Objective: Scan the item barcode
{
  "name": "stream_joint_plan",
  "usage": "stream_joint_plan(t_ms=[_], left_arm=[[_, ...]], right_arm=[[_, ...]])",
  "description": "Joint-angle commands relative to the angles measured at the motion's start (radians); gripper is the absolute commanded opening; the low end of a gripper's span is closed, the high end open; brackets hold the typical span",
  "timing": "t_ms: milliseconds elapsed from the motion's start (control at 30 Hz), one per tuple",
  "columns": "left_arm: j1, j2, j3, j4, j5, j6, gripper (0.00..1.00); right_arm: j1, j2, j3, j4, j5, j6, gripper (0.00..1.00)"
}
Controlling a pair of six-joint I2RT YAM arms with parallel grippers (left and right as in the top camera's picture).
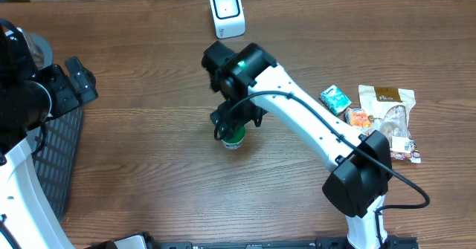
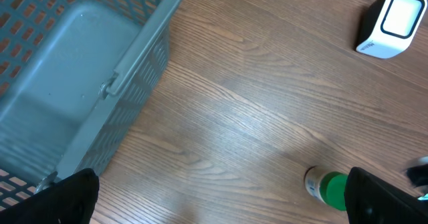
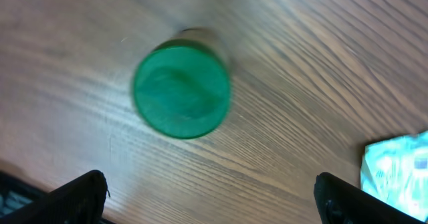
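Right gripper point(image 3: 210, 192) spread wide, empty, above green-capped bottle point(image 3: 182, 90); apparently upright, it may topple if a finger clips it.

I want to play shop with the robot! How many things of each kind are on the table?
Scanner: 1
Green-lidded jar: 1
Basket: 1
Packets: 3 that I can tell apart, teal, orange, brown-topped; the pile may hide more
Total: 6
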Motion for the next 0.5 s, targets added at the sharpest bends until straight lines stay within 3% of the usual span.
stream_joint_plan(t_ms=[0, 267, 467], left_arm=[[0.003, 0.003, 0.006, 0.002, 0.004, 0.019, 1.00], [0.003, 0.003, 0.006, 0.002, 0.004, 0.019, 1.00], [0.003, 0.003, 0.006, 0.002, 0.004, 0.019, 1.00]], right_arm=[[-0.050, -0.064, 0.023, 0.007, 0.034, 0.154, 1.00], [-0.141, -0.295, 0.023, 0.050, 0.033, 0.270, 1.00], [-0.171, -0.338, 0.014, 0.050, 0.023, 0.382, 1.00]])
